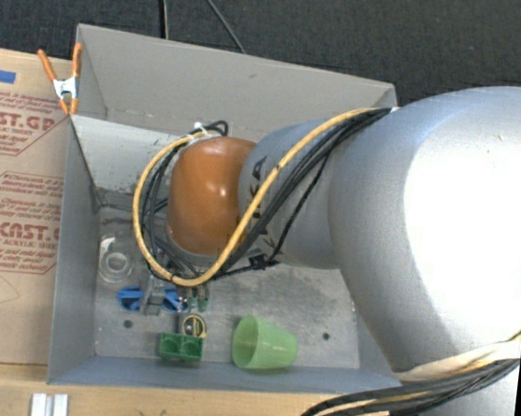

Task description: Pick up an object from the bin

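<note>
Looming over everything from the right, the grey arm [427,232] covers much of the bin [75,302] and ends in an orange cover [204,191] ringed by looping cables [146,202]. Below that cover the tool [172,288] sits low over the near-left part of the bin floor. Whether it is open or closed I cannot tell, because the cover and cables hide its working end. Nothing can be seen in its hold. Ahead and to the right of the tool, well clear of it, a pale green cup [263,344] lies on its side. Nearer, just in front of the tool, is a dark green block [179,347] with studs on top. Off to the tool's left stands a small clear cup [114,263], close to the bin wall. A blue piece [136,299] lies right at the tool's tip on its left side, so close that I cannot say whether they touch. A tiny round thing [192,324] sits between the tool and the green block. I judge this to be the reaching step, with the tool down among the things and nothing lifted yet, and the blue piece is the likeliest target. The next move would call for a sure close on that piece and then a straight lift clear of its neighbours. Whatever lies under the arm towards the right of the bin is hidden, and the blue piece's shape is hard to make out.
</note>
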Available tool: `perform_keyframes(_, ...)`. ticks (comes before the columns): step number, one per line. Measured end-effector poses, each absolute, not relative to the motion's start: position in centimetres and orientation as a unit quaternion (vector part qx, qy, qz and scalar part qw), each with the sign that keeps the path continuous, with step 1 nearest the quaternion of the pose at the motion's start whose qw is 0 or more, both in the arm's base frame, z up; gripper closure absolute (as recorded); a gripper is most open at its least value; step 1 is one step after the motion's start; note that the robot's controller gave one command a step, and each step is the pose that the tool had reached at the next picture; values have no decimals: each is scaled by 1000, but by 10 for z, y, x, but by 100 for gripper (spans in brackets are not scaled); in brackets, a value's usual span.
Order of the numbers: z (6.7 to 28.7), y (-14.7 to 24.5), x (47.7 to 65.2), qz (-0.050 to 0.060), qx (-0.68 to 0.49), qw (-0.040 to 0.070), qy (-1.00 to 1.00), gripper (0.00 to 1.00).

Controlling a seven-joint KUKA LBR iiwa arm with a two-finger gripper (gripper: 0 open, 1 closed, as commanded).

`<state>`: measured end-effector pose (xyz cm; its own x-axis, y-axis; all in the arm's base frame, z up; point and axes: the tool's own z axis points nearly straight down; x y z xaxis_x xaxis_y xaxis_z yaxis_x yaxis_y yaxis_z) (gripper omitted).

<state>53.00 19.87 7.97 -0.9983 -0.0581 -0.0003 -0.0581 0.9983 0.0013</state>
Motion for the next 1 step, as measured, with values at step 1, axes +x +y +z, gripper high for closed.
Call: perform_keyframes(1, 222, 194, 540, 1, -63, 5, 998, 100)
